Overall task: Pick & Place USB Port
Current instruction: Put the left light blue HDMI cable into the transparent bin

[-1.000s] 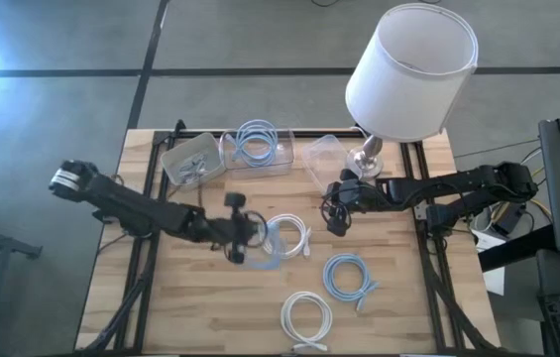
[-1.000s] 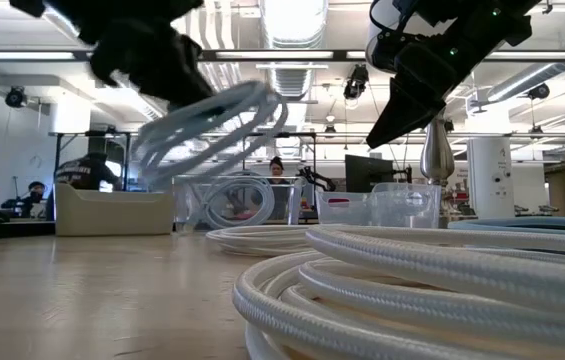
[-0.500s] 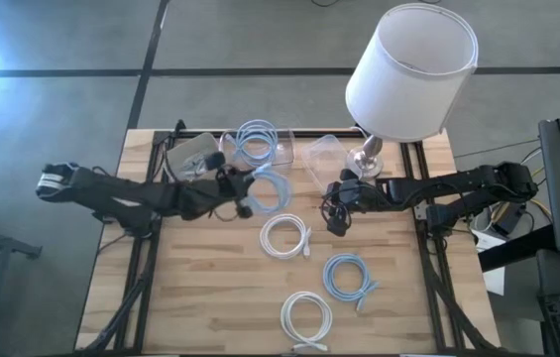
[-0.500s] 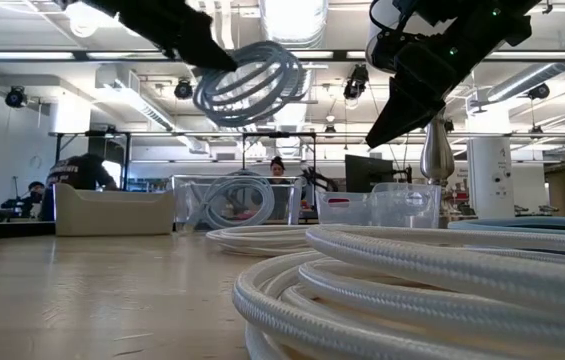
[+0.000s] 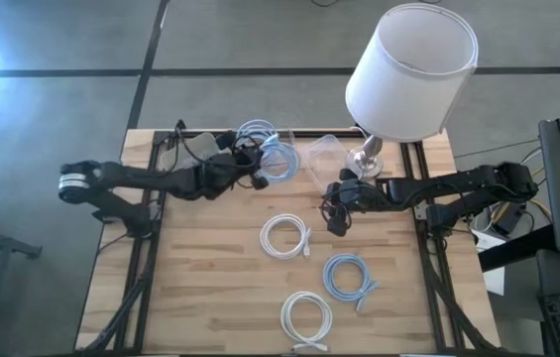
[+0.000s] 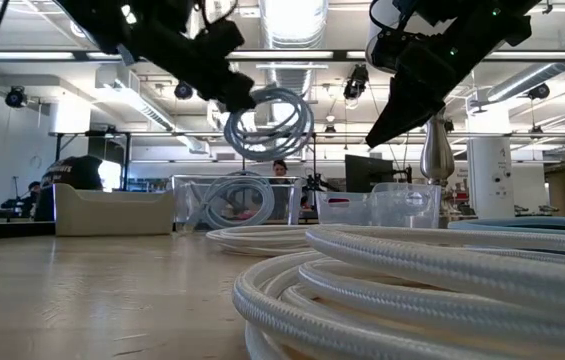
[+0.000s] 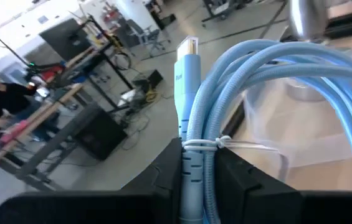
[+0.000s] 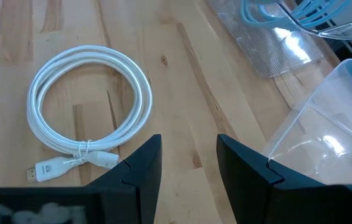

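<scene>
From above, the left claw (image 5: pixel 250 169) carries a coiled blue cable (image 5: pixel 278 162) over the clear bin (image 5: pixel 258 149) already holding another, seemingly for dropping. Low down, the coil hangs above the wooden worktop (image 6: pixel 82 300); an open workshop lies behind. Left wrist: fingers pinch the cable's tied end. Right wrist: the right claw (image 8: pixel 187 163) waits open and empty near a white cable (image 8: pixel 88 106).
</scene>
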`<state>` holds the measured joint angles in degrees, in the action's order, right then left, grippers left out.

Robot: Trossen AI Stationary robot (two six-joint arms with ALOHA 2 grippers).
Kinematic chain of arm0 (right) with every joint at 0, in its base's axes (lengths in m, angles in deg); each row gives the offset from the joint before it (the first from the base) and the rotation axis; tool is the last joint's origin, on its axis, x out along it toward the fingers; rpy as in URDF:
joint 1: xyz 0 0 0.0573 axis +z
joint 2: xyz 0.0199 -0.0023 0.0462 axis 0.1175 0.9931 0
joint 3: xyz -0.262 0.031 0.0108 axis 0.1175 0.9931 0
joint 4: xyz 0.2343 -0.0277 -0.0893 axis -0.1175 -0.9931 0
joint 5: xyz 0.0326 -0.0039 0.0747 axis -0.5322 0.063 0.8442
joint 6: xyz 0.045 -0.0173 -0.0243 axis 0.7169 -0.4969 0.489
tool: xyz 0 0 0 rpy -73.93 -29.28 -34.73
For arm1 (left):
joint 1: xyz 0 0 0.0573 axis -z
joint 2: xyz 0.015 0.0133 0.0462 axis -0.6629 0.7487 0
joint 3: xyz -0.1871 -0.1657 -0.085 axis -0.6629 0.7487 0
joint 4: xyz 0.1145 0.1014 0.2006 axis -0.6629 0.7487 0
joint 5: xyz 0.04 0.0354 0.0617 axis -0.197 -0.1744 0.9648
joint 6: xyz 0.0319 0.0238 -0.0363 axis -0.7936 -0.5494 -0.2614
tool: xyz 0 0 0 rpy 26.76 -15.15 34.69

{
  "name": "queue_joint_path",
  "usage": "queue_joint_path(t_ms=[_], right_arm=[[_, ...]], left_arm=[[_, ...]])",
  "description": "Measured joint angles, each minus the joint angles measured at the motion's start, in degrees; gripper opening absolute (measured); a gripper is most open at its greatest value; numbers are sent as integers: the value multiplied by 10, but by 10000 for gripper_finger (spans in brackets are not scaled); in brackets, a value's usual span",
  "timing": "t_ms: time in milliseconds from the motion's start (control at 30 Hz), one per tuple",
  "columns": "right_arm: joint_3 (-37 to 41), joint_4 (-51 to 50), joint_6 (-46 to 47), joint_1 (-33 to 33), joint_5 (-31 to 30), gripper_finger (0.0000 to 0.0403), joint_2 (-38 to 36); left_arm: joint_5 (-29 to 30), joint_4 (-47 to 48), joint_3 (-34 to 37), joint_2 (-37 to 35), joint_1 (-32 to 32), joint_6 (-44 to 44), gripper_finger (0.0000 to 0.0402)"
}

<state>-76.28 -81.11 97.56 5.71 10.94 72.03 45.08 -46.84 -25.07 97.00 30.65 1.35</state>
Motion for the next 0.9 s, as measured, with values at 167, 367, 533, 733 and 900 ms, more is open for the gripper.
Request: queue_joint_path(t_ms=[167,367,533,733,900], right_arm=[[0,0,-1,0,0,150,0],[1,-1,-1,0,1,150,0],[3,-2,-1,0,1,150,0],[4,-1,-1,0,1,150,0],[4,-1,-1,0,1,150,0]], left_arm=[[4,-24,-18,44,-42,-37,66],[77,-27,-33,63,-89,-53,67],[75,-2,-33,63,-122,-43,67],[29,70,-33,78,-143,-17,67],[20,97,-32,94,-148,-13,67]])
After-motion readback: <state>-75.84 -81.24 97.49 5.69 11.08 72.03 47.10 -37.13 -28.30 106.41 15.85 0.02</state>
